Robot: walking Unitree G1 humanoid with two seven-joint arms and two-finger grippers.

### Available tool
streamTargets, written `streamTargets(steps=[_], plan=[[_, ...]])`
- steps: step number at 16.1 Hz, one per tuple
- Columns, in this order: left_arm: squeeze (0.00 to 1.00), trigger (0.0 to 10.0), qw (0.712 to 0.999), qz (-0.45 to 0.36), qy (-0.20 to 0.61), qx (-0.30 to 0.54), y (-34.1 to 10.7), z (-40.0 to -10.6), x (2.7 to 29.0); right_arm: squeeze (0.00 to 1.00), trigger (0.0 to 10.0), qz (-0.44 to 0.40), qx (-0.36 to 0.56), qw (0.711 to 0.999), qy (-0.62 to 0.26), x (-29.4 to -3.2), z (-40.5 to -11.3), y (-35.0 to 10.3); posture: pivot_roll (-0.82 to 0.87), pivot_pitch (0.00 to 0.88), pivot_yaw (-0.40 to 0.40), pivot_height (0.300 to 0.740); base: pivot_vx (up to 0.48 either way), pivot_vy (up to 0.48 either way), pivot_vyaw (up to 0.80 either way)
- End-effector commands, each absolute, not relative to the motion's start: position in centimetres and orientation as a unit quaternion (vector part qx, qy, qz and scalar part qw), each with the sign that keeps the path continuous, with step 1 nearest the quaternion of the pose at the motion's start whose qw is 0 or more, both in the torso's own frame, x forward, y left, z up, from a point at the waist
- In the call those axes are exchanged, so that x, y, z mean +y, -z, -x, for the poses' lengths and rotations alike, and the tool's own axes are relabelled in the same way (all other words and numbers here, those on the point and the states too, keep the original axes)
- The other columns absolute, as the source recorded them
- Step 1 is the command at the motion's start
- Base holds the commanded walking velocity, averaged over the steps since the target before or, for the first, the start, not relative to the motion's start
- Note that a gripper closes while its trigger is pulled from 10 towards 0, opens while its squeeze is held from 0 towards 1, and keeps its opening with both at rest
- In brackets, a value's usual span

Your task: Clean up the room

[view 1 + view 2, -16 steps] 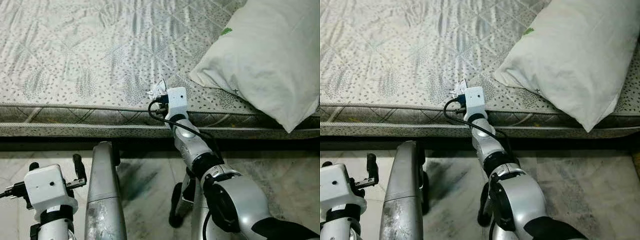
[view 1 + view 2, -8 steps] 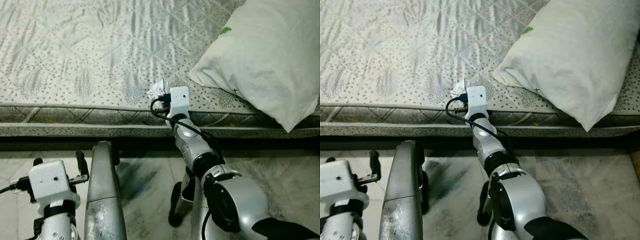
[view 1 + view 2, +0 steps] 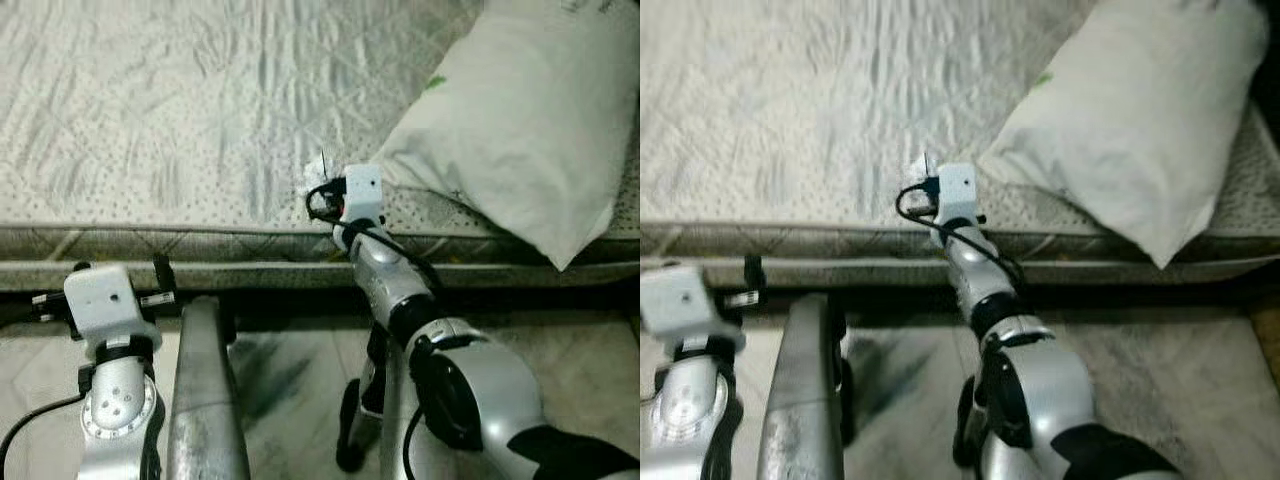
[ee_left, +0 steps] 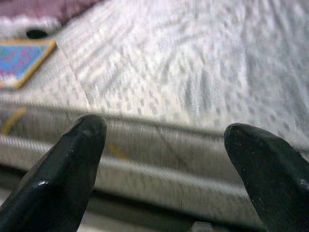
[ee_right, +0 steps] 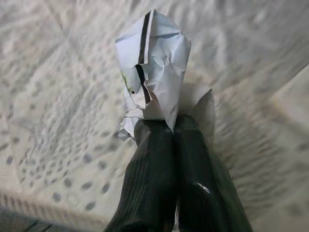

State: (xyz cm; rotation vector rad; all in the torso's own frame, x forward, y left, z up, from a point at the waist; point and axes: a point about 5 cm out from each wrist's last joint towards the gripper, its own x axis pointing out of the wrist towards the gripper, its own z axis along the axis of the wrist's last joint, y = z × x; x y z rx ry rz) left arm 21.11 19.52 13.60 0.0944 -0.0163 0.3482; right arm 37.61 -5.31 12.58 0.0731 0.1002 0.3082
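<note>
A crumpled piece of white paper (image 5: 154,72) with a black stripe sits at the near edge of the mattress (image 3: 180,120), also seen as paper (image 3: 316,178) just beyond my right wrist. My right gripper (image 5: 169,126) is shut on the crumpled paper, its two black fingers (image 5: 149,169) pressed together under it. My left gripper (image 4: 164,145) is open and holds nothing; it faces the mattress side at the left, below the bed's edge (image 3: 110,300).
A large white pillow (image 3: 520,120) lies on the mattress right of the paper. A blue and orange flat object (image 4: 21,60) rests farther along the bed. Marble floor (image 3: 290,370) runs before the bed, with my legs over it.
The left arm has moved toward the bed's edge. The right gripper stays on the paper at the mattress edge. The camera has shifted slightly.
</note>
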Motion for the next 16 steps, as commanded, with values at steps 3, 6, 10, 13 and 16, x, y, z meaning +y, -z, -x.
streamTargets(steps=[3,6,10,13,16], plan=[[0.0,10.0,0.986,-0.036,-0.163,-0.013,-13.5,-22.8,19.9,0.0,0.0,-0.035,0.039,0.989,-0.14,-7.9,-37.9,-12.5,0.13,0.024,-0.047,0.536,0.0,0.0,0.0],[0.0,10.0,0.988,-0.033,-0.148,-0.039,-13.8,-24.7,20.3,0.0,0.0,-0.026,0.024,0.985,-0.167,-10.5,-37.3,-12.1,0.06,0.0,0.009,0.536,0.0,0.0,0.0],[0.0,10.0,0.989,-0.054,-0.126,-0.052,-13.3,-25.2,20.9,0.0,0.0,-0.017,-0.001,0.982,-0.188,-11.5,-35.0,-11.2,0.01,0.0,0.038,0.536,0.0,0.0,0.0],[0.0,10.0,0.985,-0.058,-0.151,-0.054,-12.6,-24.5,21.7,0.0,10.0,-0.011,-0.04,0.989,-0.139,-12.0,-33.7,-11.8,0.01,0.0,0.034,0.536,0.0,0.0,0.0],[0.0,10.0,0.987,-0.063,-0.141,-0.051,-12.1,-23.3,21.1,0.0,10.0,0.02,-0.08,0.994,-0.078,-14.3,-31.3,-12.3,0.0,0.0,0.027,0.536,0.0,0.0,0.0]])
